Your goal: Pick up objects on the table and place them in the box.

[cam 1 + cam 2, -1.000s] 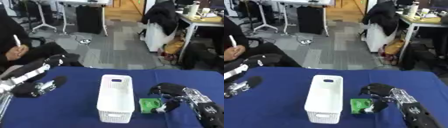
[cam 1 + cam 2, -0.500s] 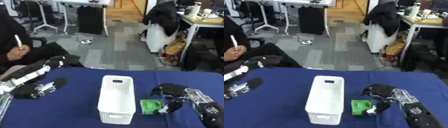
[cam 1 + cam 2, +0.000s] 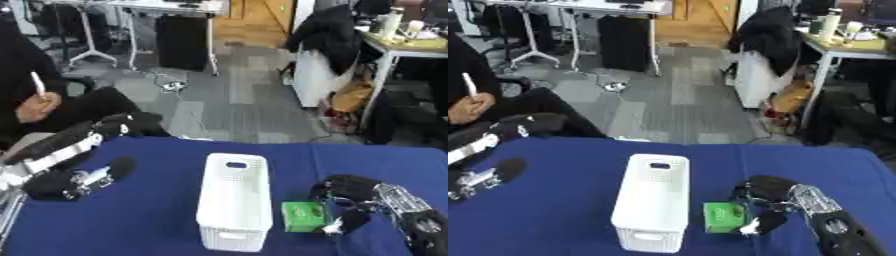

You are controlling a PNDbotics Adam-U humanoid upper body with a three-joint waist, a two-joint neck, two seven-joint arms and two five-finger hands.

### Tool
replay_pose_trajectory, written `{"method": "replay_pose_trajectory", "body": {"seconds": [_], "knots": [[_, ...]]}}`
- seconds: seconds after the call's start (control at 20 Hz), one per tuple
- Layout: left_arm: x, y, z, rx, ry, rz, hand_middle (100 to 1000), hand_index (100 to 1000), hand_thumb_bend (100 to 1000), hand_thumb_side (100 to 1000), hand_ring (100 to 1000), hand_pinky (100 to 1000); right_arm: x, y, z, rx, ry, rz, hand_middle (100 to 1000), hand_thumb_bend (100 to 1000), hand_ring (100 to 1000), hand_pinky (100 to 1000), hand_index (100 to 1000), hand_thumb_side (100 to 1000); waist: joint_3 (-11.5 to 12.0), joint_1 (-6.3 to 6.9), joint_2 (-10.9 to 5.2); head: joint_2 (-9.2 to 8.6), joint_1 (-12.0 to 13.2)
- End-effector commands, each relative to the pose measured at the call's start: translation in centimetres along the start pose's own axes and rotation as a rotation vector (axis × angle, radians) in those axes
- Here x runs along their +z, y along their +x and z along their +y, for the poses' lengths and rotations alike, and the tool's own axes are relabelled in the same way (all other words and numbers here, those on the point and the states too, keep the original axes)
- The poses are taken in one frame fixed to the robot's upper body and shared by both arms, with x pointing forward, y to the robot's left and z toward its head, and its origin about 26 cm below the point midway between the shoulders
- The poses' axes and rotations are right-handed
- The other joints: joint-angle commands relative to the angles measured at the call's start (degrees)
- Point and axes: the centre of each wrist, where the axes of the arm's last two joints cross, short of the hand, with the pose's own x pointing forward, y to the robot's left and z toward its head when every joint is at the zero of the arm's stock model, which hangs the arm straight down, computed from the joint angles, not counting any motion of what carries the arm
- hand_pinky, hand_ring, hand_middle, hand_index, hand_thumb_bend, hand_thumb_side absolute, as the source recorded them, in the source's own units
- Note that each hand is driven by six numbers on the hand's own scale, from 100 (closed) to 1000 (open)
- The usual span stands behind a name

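Right hand (image 3: 350,200) is curling its fingers around a small green box (image 3: 304,216), which is sitting on the blue table (image 3: 149,220) just beside the white basket (image 3: 234,200). Left hand (image 3: 74,180) is resting at the table's left edge, fingers open, holding nothing.

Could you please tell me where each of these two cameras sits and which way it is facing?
Left eye view: in the head, looking down at the blue table; left hand and right hand show.
Right eye view: beside it, facing likewise; the left hand sits at the edge.
Shared: white box, green object, office beyond.
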Motion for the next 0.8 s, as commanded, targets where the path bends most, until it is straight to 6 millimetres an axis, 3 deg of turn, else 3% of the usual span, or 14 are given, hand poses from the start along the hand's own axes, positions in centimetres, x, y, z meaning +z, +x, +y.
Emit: {"method": "replay_pose_trajectory", "body": {"seconds": [0.05, 0.8], "knots": [[-0.34, 0.64, 0.87, -0.025, 0.007, -0.025, 1000, 987, 111, 1000, 969, 863, 0.98, -1.17, -0.63, 0.021, -0.006, 0.029, 805, 596, 810, 868, 899, 1000, 0.1, 0.10, -0.53, -0.85, 0.0], [-0.61, 0.73, 0.83, -0.022, 0.003, -0.037, 1000, 987, 111, 1000, 969, 863, 0.21, -0.67, -0.80, 0.024, -0.018, 0.043, 804, 592, 806, 864, 899, 1000, 0.5, 0.14, -0.30, -1.67, -1.0]]}}
